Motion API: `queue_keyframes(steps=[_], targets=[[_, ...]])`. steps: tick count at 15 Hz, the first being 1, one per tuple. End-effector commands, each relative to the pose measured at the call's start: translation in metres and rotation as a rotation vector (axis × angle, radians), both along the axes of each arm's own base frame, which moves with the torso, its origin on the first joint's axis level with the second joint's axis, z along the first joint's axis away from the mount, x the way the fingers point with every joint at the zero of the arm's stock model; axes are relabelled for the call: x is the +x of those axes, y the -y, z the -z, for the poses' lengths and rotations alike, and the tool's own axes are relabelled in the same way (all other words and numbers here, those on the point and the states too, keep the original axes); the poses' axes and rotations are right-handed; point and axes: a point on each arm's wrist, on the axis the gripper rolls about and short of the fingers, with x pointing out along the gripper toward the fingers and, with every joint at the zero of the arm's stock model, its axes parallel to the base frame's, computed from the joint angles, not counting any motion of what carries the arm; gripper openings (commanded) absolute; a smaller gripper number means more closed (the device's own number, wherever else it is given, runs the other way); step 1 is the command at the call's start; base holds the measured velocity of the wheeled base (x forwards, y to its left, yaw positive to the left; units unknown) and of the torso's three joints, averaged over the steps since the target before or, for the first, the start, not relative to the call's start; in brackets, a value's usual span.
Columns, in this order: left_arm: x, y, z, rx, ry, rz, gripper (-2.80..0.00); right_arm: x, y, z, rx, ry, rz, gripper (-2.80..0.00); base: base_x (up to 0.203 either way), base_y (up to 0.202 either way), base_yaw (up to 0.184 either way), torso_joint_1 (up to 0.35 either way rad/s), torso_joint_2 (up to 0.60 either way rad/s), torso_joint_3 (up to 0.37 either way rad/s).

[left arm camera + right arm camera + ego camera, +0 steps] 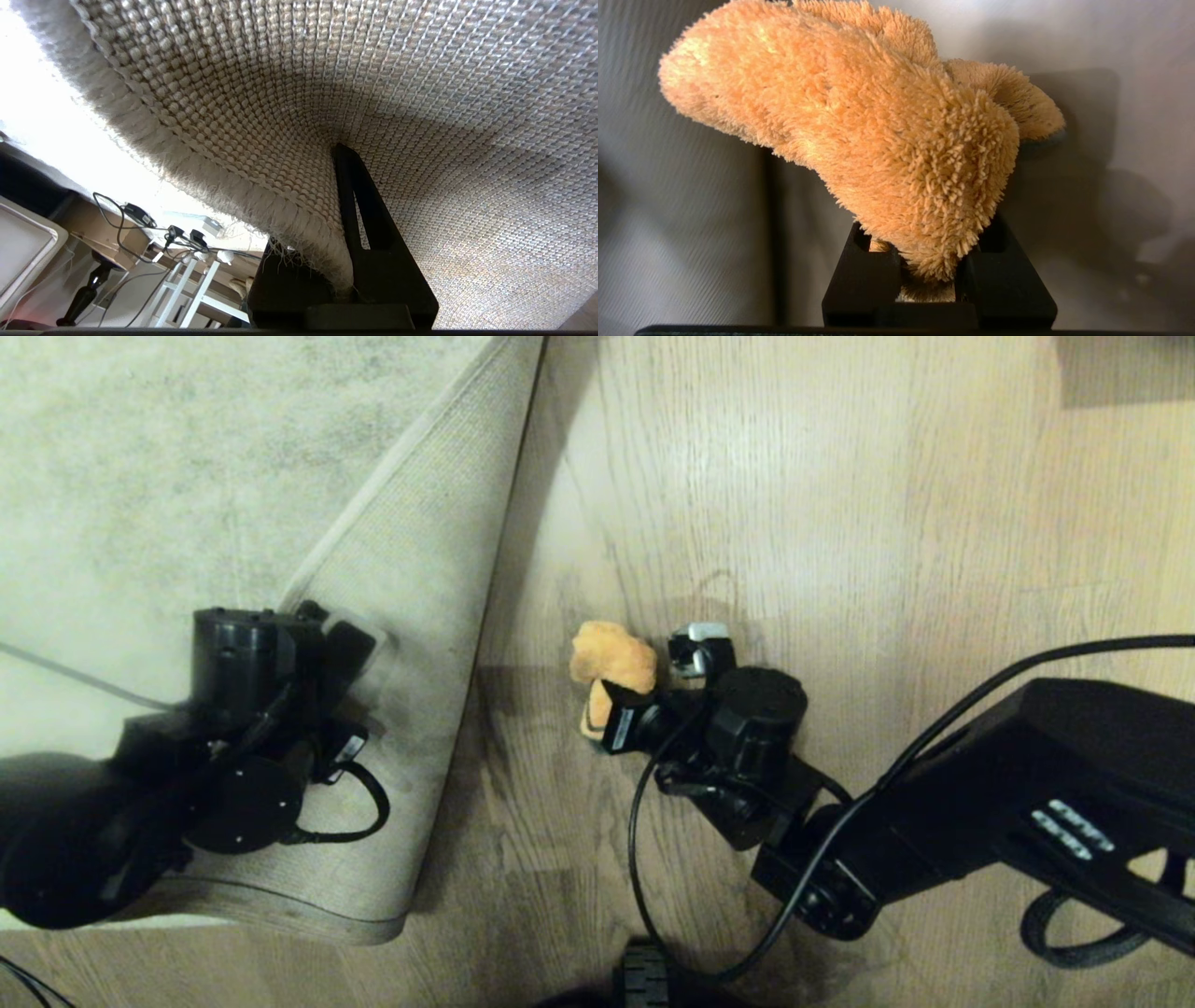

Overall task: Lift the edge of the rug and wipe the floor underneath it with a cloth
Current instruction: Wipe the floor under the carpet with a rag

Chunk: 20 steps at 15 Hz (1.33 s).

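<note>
In the head view, the left gripper (350, 649) had its jaws clenched on the rug edge (420, 616), holding the corner folded back over the rug (168, 457) so that the lighter woven backing faced up. That put the lifting step in place, as far as this view showed. The right gripper (621, 705) held the cloth (611, 658) over the floor (794, 523), just to the right of the raised fold and apart from it. Whether the cloth touched the planks could not be told, so the wiping looked to be still ahead or only starting. The bare strip of floor between the fold and the cloth lay in shadow, narrow at the top and wider toward the robot; the open room for a stroke lay along that strip and out to the right, where the planks were bare. A black cable looped near the right arm and could snag on a long sweep. In the left wrist view, the rug edge (289, 210) ran down between the 2 black fingers (369, 242), pinched firmly, with its fringe showing and the backing filling the view above. In the right wrist view, the fluffy orange cloth (878, 140) bulged out above jaws closed on its lower end, with a pale surface behind it.
</note>
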Motion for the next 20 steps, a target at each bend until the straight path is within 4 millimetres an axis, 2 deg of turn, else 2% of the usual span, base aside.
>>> queue_keyframes(steps=[1, 6, 9, 11, 14, 17, 20], targets=[[0.0, 0.0, 0.0, 0.002, 0.003, -0.002, -2.8, -0.004, -0.017, 0.034, -0.039, -0.041, -0.04, -2.8, 0.0, 0.0, 0.0, 0.0, 0.0, 0.0], [0.0, 0.0, 0.0, 0.003, 0.001, -0.002, -2.8, 0.02, -0.049, 0.061, 0.001, -0.005, -0.055, -2.8, 0.0, 0.0, 0.0, 0.0, 0.0, 0.0], [-0.001, 0.0, 0.003, 0.006, -0.008, -0.002, -2.8, 0.037, -0.065, 0.069, 0.048, 0.024, -0.051, -2.8, 0.0, 0.0, 0.0, 0.0, 0.0, 0.0], [0.0, 0.0, 0.003, 0.007, -0.009, -0.001, -2.8, 0.05, -0.068, 0.066, 0.071, 0.043, -0.037, -2.8, 0.0, 0.0, 0.0, 0.0, 0.0, 0.0], [0.0, 0.0, 0.003, 0.007, -0.009, 0.0, -2.8, 0.076, -0.06, 0.048, 0.093, 0.069, 0.009, -2.8, 0.0, 0.0, 0.0, 0.0, 0.0, 0.0], [-0.001, 0.0, 0.003, 0.006, -0.008, 0.0, -2.8, 0.1, -0.038, 0.011, 0.12, 0.107, 0.073, -2.8, 0.0, 0.0, 0.0, 0.0, 0.0, 0.0], [0.0, 0.0, 0.002, 0.005, -0.007, 0.001, -2.8, 0.104, -0.017, -0.028, 0.153, 0.154, 0.112, -2.8, 0.0, 0.0, 0.0, 0.0, 0.0, 0.0]])
